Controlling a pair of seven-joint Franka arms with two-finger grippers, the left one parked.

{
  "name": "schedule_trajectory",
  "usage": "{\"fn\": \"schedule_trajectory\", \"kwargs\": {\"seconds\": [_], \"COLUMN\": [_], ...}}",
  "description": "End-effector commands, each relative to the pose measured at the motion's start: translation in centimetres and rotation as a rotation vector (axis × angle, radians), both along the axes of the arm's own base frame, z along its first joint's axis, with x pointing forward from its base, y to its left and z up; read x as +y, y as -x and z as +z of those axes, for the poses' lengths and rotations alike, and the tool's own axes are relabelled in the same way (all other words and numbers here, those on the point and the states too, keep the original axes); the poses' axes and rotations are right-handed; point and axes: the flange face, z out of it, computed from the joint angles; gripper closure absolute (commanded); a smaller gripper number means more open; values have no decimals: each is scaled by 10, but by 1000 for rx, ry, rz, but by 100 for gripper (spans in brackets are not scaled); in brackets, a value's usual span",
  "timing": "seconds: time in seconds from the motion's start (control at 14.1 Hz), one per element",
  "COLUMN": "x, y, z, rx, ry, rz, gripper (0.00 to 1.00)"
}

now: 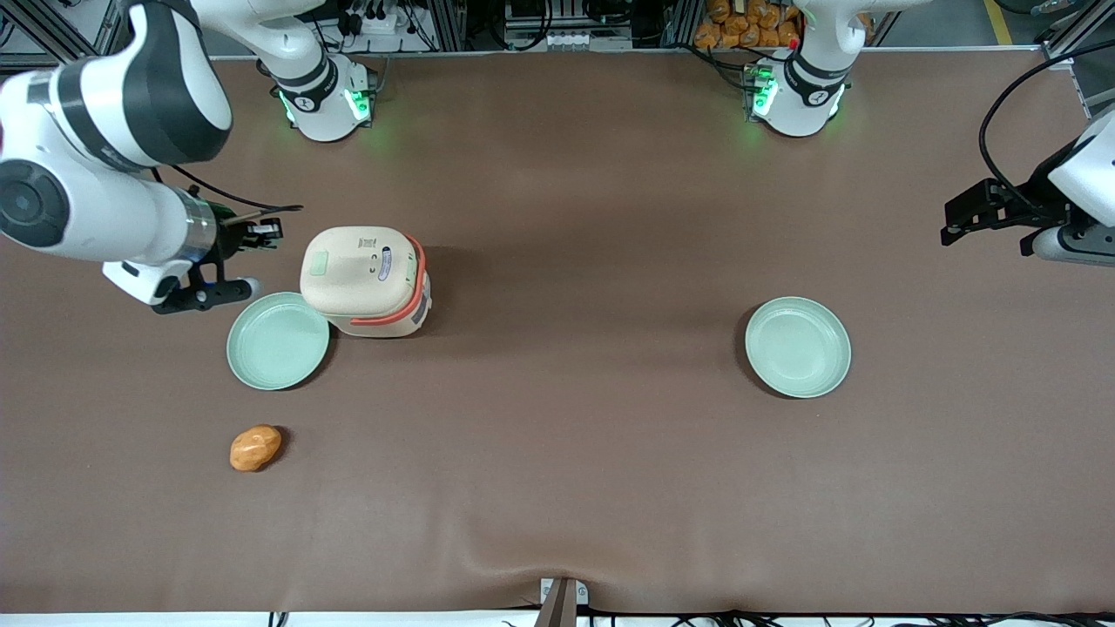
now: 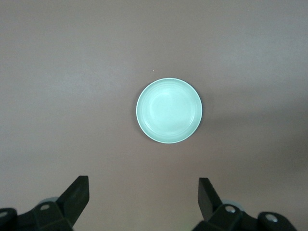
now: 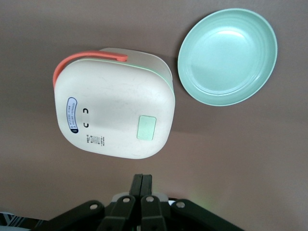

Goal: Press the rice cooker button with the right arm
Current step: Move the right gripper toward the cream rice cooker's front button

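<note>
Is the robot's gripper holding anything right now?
No, nothing. The gripper is shut with nothing between its fingers, hanging beside the rice cooker, not touching it or its button.

Matt cream plastic rice cooker (image 3: pixel 114 107), smooth-lidded.

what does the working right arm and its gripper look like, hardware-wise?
The right arm is white and jointed, with dark grey bands, a round black-centred joint cap and a silver wrist ring. A thin black cable loops off it. Its gripper is black, beside the rice cooker, fingers shut together.
</note>
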Motion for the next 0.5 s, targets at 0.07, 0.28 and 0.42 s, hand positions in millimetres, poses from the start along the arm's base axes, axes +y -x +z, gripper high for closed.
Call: {"fn": "schedule_trajectory", "kwargs": {"seconds": [0.07, 0.28, 0.42], "x": [9, 12, 17], "y": [-1, -1, -2], "z": [-22, -47, -64], "rx": [33, 81, 106], "ry": [5, 15, 23], "rz": [-1, 5, 13], "gripper": [100, 100, 100]}}
